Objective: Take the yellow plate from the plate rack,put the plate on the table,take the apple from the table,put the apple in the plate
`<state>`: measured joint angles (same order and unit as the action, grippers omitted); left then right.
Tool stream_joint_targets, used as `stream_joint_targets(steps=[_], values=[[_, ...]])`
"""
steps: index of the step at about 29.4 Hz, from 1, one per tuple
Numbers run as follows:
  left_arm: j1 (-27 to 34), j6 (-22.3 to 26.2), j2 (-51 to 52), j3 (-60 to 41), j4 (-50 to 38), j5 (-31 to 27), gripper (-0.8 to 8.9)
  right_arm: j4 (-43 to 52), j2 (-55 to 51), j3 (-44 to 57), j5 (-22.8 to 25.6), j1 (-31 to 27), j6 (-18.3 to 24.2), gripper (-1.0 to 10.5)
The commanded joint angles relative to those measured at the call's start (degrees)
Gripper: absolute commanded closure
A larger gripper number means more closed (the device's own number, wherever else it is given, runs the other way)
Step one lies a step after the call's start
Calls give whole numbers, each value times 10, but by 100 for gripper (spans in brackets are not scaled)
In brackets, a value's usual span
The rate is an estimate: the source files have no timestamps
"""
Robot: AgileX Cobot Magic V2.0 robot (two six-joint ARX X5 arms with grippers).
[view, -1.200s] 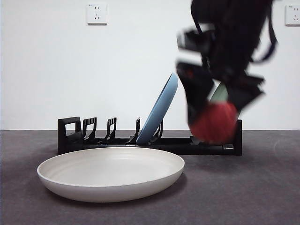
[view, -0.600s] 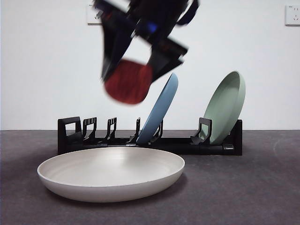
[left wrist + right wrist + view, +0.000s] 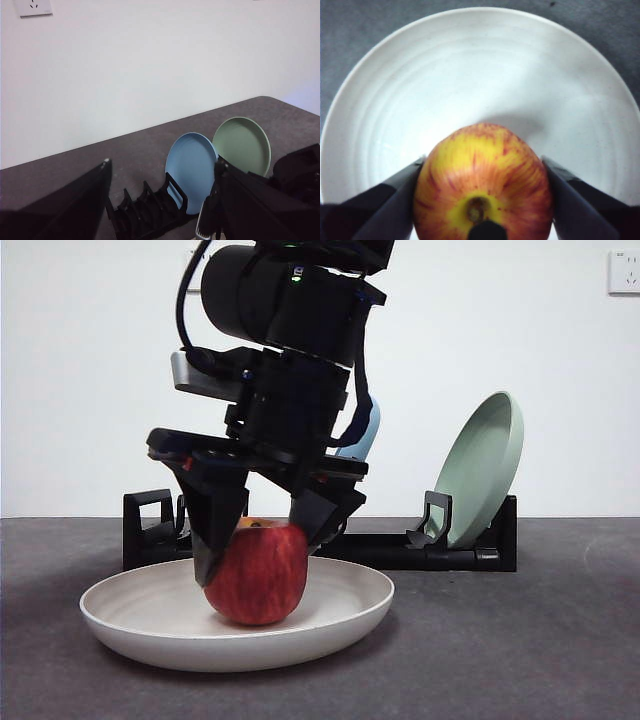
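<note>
Right wrist view shows the right end effector (image 3: 482,200) clamped on the apple (image 3: 482,182), one black jaw pressed against each flank of the fruit, the stem end facing the camera. In the front view that same right end effector (image 3: 262,545) comes down from twelve o'clock, its dark arm filling the upper middle of the picture, and the jaws grip the apple (image 3: 257,575) at its nine o'clock and two o'clock sides. The apple sits upright inside the yellow plate (image 3: 130,625), its underside low in the plate's hollow; whether it touches the plate's floor cannot be told.

The yellow plate lies flat on the worktop (image 3: 520,660), in front of the plate rack (image 3: 150,530). In the rack, at about two o'clock from the apple, a pale green plate (image 3: 485,465) leans in an end slot; a light blue plate (image 3: 365,440) is mostly hidden behind the arm.

Left wrist view shows the left end effector (image 3: 160,200) raised well above the worktop (image 3: 135,150), its jaws spread wide with nothing between them, looking down on the plate rack (image 3: 145,215), the light blue plate (image 3: 190,170) and the pale green plate (image 3: 242,145) standing side by side.
</note>
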<state>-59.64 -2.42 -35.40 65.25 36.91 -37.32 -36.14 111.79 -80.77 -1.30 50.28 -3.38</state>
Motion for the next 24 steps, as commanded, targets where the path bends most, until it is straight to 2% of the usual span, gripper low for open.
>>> stream_joint_targets(steps=[1, 4, 6, 8, 17, 24], values=[[0, -9, 1, -3, 6, -1, 469, 1, 7, -1, 2, 2, 2, 811], [0, -9, 1, -3, 12, -1, 469, -3, 7, -1, 2, 2, 2, 599], [0, -9, 1, -3, 14, -2, 469, -4, 7, -1, 2, 2, -1, 507], [0, -9, 1, -3, 18, -1, 469, -4, 7, -1, 2, 2, -2, 469], [0, -11, 1, -3, 35, -1, 469, -5, 0, -3, -1, 2, -2, 471], [0, -10, -24, -3, 35, -1, 469, -6, -51, -5, 0, 1, -1, 473]])
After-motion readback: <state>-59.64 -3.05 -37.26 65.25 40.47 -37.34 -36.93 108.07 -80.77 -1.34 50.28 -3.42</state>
